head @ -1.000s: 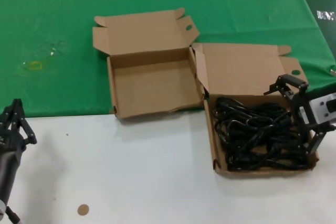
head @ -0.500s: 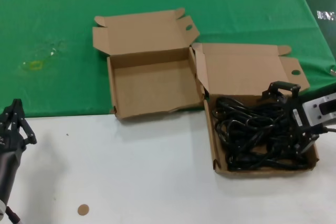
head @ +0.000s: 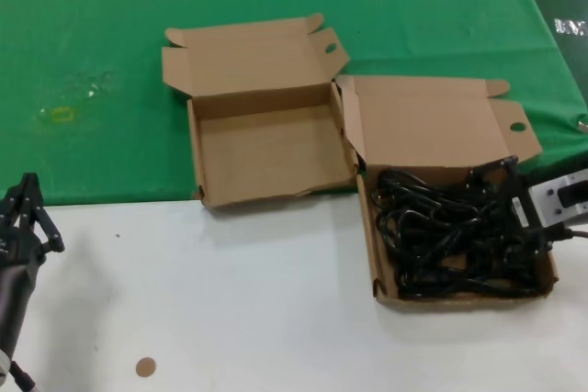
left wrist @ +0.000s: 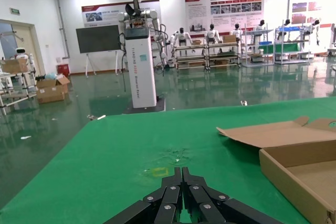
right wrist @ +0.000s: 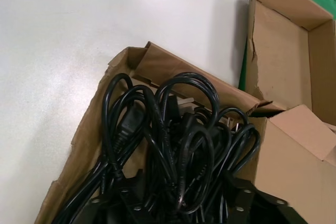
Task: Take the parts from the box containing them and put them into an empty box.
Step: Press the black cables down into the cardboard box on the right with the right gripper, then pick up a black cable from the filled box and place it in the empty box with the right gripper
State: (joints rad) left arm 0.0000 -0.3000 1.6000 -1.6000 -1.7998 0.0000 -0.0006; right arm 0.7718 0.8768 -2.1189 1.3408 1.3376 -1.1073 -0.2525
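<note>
black power cords (head: 455, 231) lie tangled in the full box (head: 386, 291), which sits at four o'clock in our head view, on the white table (head: 230, 300). a second ago our right gripper (head: 514, 208) hung above the box's three o'clock wall with its fingers spread; now it has dropped down among the coils at that edge, so we judge the first grasp is about to start. in the right wrist view its dark fingers (right wrist: 241, 200) sit at either side of the looped cords and look spread wide, with nothing clamped yet. no cord has left the box, so the task is at its start. the empty box (head: 207, 167) lies at twelve o'clock on the green cloth (head: 92, 43), its tray bare, its near corner close beside the full box's raised lid (head: 427, 126). that lid stands between the two trays and could catch a dangling cord, and the cords are interlaced, so one pull may drag several. our left gripper (head: 23, 218) waits at eight o'clock, fingers pressed together, holding nothing.
</note>
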